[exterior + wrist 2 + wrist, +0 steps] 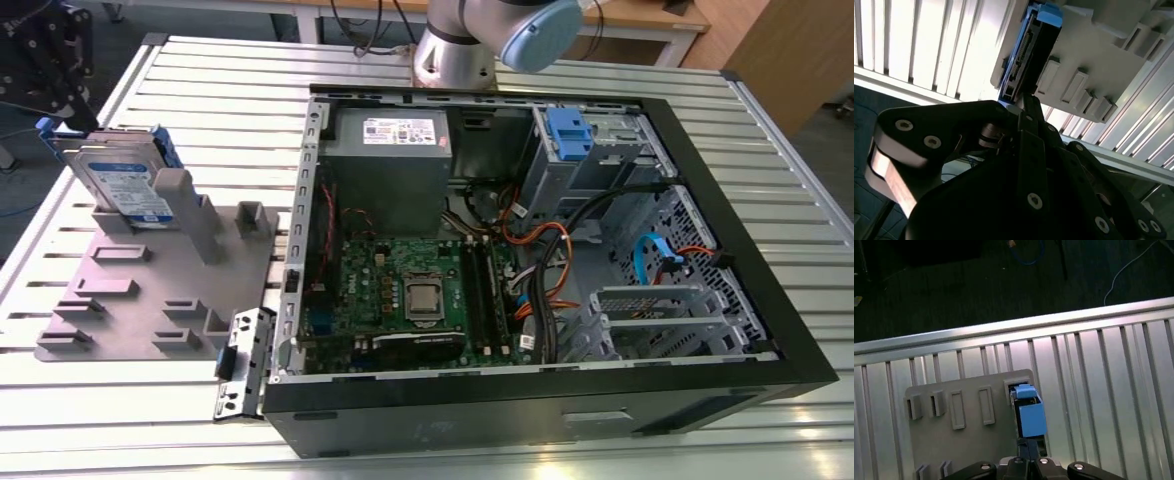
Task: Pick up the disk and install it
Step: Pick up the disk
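The disk [123, 185] stands on edge in a slot at the far corner of the grey holder plate [160, 290], at the exterior view's left; it is a silver slab with a blue-banded white label and blue rails. In both wrist views my gripper [1026, 100] [1026, 445] hangs over the disk [1026, 45] [1030, 415], fingertips in line with its near end. The fingers look pressed together with nothing between them. The open computer case [534, 250] lies at the exterior view's right.
A drive cage with a blue clip [567, 135] sits in the case's far corner, beside the grey power supply box [394, 150]. Cables cross the case's middle. The holder plate [964, 440] has several raised slots. The slatted table's edge [1014, 330] runs close behind the disk.
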Controlling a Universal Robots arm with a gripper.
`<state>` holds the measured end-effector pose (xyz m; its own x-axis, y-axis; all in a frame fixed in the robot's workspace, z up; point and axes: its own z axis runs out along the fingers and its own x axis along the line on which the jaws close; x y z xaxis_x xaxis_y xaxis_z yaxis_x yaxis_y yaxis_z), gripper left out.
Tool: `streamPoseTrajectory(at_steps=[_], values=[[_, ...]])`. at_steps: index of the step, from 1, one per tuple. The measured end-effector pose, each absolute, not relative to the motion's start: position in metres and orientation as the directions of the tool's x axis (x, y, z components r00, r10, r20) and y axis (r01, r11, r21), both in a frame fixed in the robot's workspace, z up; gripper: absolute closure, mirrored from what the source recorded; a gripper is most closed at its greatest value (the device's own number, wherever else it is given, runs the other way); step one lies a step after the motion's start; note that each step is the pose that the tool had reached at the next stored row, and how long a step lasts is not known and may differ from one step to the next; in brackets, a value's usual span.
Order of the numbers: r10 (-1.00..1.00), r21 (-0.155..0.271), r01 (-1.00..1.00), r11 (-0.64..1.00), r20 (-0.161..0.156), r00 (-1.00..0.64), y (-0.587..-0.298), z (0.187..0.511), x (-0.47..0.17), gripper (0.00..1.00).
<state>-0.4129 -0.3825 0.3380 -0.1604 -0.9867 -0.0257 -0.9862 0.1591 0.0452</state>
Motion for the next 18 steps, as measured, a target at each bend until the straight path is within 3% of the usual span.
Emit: streamPoseTrajectory(at_steps=[18], values=[[-0.995, 0.046, -0.995, 0.093, -0.033, -0.095, -0.383, 0.336, -0.402, 0.89]])
